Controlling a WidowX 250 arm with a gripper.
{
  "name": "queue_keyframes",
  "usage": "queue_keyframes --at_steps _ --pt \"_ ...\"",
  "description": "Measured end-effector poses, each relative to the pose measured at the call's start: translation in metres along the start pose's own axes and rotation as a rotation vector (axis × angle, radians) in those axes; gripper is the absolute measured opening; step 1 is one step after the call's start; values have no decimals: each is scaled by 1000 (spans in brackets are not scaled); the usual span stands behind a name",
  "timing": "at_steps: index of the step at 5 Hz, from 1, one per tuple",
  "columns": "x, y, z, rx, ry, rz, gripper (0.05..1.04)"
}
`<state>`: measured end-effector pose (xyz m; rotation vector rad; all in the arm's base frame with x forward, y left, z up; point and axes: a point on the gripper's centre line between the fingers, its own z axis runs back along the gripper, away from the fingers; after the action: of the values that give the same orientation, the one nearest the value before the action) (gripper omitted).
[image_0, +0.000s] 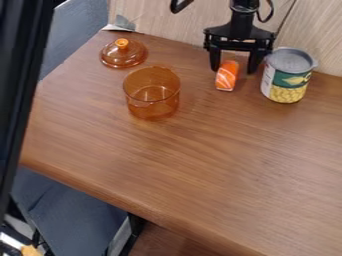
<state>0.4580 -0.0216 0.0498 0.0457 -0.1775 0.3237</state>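
At the top right of the view, the black gripper (233, 70) hangs low over the table's back part, its two fingers spread apart. Between and slightly in front of them lies an orange-and-white sushi-like piece (227, 76), with a visible gap only on its right side. Just right of the right finger stands a can (287, 76) with a green and yellow label. An amber see-through pot (152, 94) stands upright and uncovered, left of the gripper. Behind it to the left, its amber lid (123, 53) lies on the table, knob up.
The wooden table (200, 165) meets a pale wood-grain wall (160, 17) along its back edge. A dark upright post (23, 75) crosses the left side. Grey-blue fabric (70, 215) lies beyond the table's front left edge.
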Motion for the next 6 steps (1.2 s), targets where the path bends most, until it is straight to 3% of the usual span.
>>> queue_keyframes --at_steps 1,2,3,6 --pt "1 3 -1 20 -8 3 954" --pt "-2 7 -4 28 -26 18 668" --pt "-2 8 -4 26 -25 21 555" --pt "-4 11 -2 20 -12 33 555"
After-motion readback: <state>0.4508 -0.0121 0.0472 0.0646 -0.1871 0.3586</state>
